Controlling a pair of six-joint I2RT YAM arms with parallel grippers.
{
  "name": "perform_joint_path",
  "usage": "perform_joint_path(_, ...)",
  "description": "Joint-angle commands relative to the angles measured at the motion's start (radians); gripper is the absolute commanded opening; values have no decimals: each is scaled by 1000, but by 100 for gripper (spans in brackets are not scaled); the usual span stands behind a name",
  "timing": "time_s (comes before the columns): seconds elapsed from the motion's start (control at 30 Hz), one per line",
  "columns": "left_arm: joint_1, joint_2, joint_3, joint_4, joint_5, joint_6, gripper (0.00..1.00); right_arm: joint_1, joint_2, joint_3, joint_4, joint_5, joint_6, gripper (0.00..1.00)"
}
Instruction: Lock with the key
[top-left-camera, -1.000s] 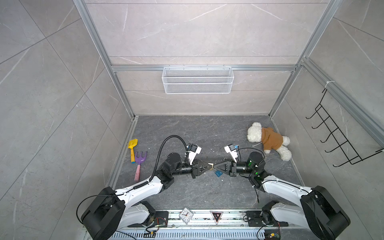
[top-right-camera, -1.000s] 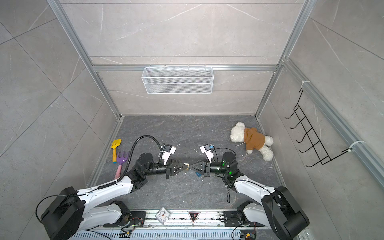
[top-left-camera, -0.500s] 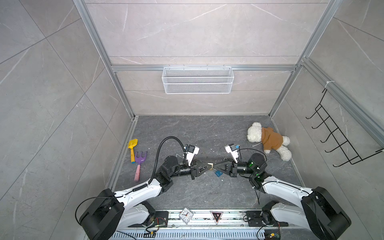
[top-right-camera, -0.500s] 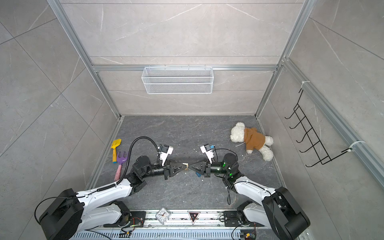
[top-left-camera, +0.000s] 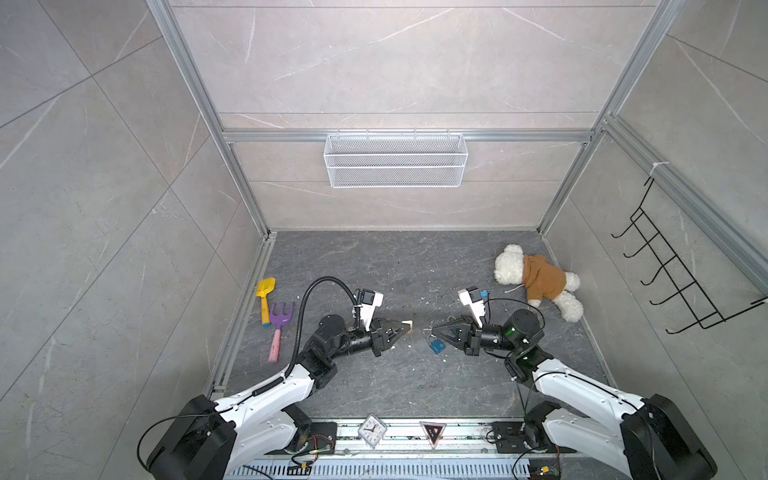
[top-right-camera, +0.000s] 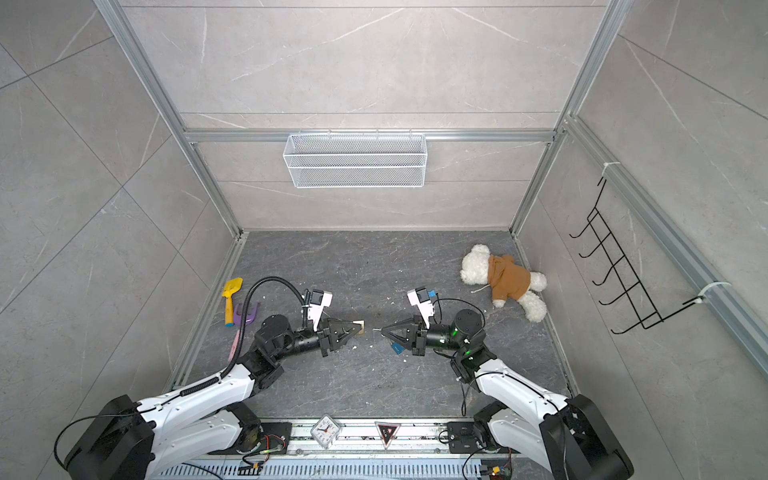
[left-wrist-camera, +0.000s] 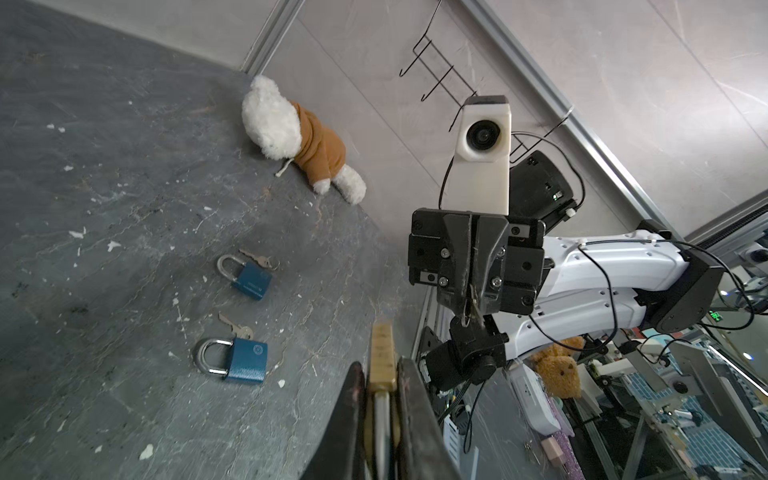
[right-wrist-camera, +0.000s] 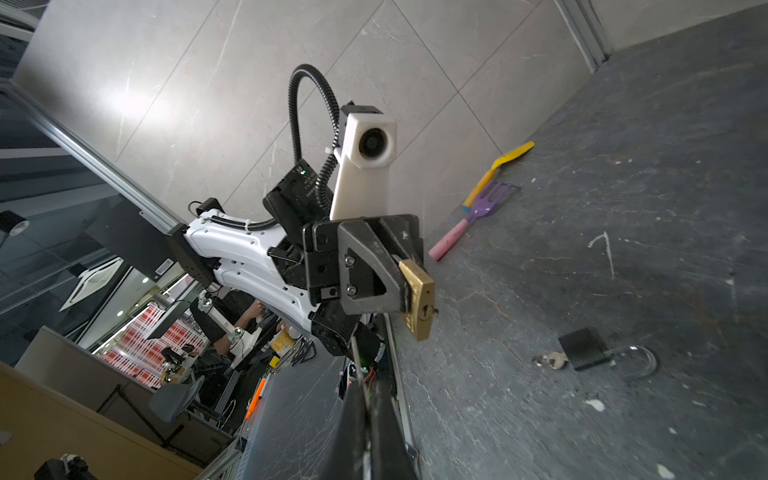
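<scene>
My left gripper (top-left-camera: 402, 329) is shut on a brass padlock (top-left-camera: 409, 327), which sticks out past the fingertips in both top views. In the left wrist view the brass padlock (left-wrist-camera: 382, 357) sits edge-on between the fingers. In the right wrist view the brass padlock (right-wrist-camera: 419, 300) shows its keyhole end toward me. My right gripper (top-left-camera: 434, 331) is shut on a small silver key (top-left-camera: 427, 329), pointed at the padlock across a short gap. The thin key (right-wrist-camera: 356, 361) juts from the right fingers, and the key (left-wrist-camera: 468, 309) also hangs from them in the left wrist view.
Two blue padlocks (left-wrist-camera: 246, 360) (left-wrist-camera: 250, 280) lie on the dark floor, each with a key beside it; a blue padlock (top-left-camera: 435, 345) lies under the right gripper. A teddy bear (top-left-camera: 536, 278) lies at the right wall. A toy shovel (top-left-camera: 264, 297) and rake (top-left-camera: 278, 328) lie at left.
Both grippers have drawn slightly apart, the left arm pulling back leftward and the right arm rightward. The key tip and padlock, nearly touching before, now have a short gap between them.
</scene>
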Motion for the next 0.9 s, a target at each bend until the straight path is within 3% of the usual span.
perform_joint_path(0.0,1,11,97,-149,28,105,0,-5,-35,53,-245,84,-100,0)
perform_joint_path(0.1,-4,32,138,-301,-33,165,0,-5,-52,58,-320,148,-117,0)
perform_joint_path(0.27,-15,22,145,-394,-129,197,0,-6,-66,72,-437,231,-99,0)
perform_joint_path(0.4,-17,31,197,-525,-132,243,0,-5,-49,54,-392,233,-54,0)
perform_joint_path(0.57,-29,108,270,-669,-105,322,0,-2,-53,4,-355,336,-8,0)
perform_joint_path(0.87,-74,326,356,-755,-61,376,0,20,-81,-63,-327,518,60,0)
